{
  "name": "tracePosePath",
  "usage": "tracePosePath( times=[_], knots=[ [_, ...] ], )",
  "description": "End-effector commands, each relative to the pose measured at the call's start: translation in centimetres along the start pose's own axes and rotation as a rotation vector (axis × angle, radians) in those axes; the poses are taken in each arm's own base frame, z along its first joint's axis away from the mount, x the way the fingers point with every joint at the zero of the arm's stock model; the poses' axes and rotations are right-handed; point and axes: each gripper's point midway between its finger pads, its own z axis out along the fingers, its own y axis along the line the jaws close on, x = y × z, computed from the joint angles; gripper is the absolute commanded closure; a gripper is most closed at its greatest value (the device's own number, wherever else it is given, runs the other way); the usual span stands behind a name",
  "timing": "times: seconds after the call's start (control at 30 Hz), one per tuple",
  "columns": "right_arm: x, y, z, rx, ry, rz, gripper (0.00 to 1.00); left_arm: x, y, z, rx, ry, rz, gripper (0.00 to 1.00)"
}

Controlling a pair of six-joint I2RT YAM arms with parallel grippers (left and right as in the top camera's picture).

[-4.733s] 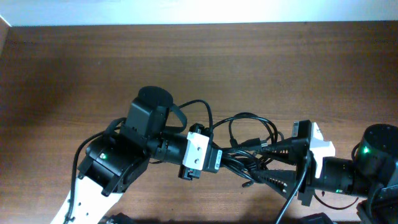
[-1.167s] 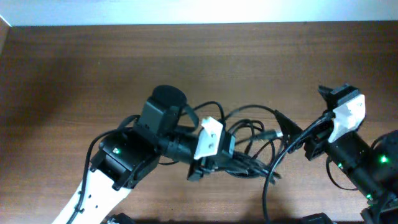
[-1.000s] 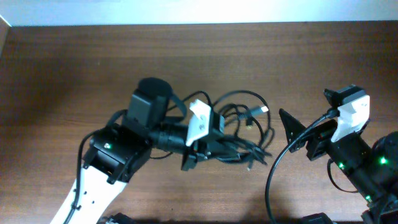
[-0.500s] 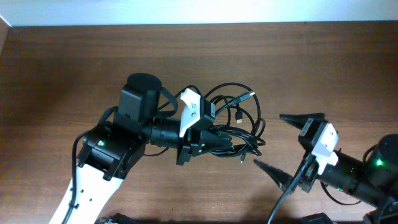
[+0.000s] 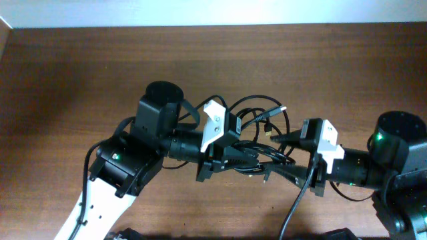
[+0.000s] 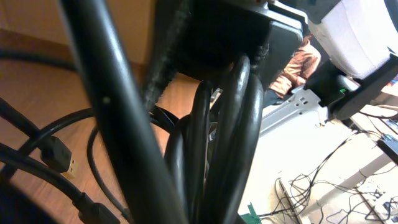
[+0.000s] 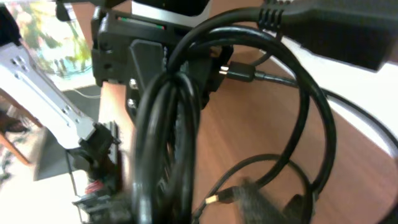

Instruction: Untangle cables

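The cables [image 5: 267, 101] are thin black cords tangled into one coil at the table's middle, with a metallic plug [image 5: 281, 109] sticking out at the upper right. My left gripper [image 5: 230, 159] is shut on the coil's left part, and the strands [image 6: 230, 137] fill the left wrist view. From the right, my right gripper [image 5: 280, 155] has one finger on each side of the coil's right end. The bundle [image 7: 165, 124] runs down between them in the right wrist view. Whether those fingers press on it does not show. A gold-tipped plug [image 7: 214, 199] hangs from the coil in the air.
The brown wooden table [image 5: 80, 73] ends at a pale strip along the back [image 5: 200, 12]. The left arm's body [image 5: 127, 167] covers the front left, the right arm's base [image 5: 400, 147] the front right. A thicker arm cable [image 5: 300, 200] hangs near the front edge.
My right gripper has swung in from the right onto the coil, and its fingers have narrowed around it. The left gripper, still holding the coil, has shifted slightly toward the back of the table.
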Motion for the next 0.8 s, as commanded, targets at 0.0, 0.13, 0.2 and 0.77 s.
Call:
tracePosePath(
  times=[0.0,0.13,0.2,0.77],
  knots=[
    [-0.4,0.5,-0.1,-0.027,-0.015,-0.011,0.86,-0.8,-0.5,-0.3,-0.014,-0.019,0.020,1.00],
    [-0.3,0.3,-0.1,-0.019,-0.011,-0.009,0.96,-1.0,-0.5,-0.4,-0.015,-0.027,0.028,1.00],
    [0.0,-0.3,-0.1,0.019,0.005,-0.004,0.96,-1.1,-0.1,-0.4,-0.035,-0.026,0.006,1.00],
    [2.1,-5.7,-1.2,0.349,0.110,0.148,0.96,-1.2,2.7,-6.9,-0.278,-0.095,-0.065,0.01]
  ],
)
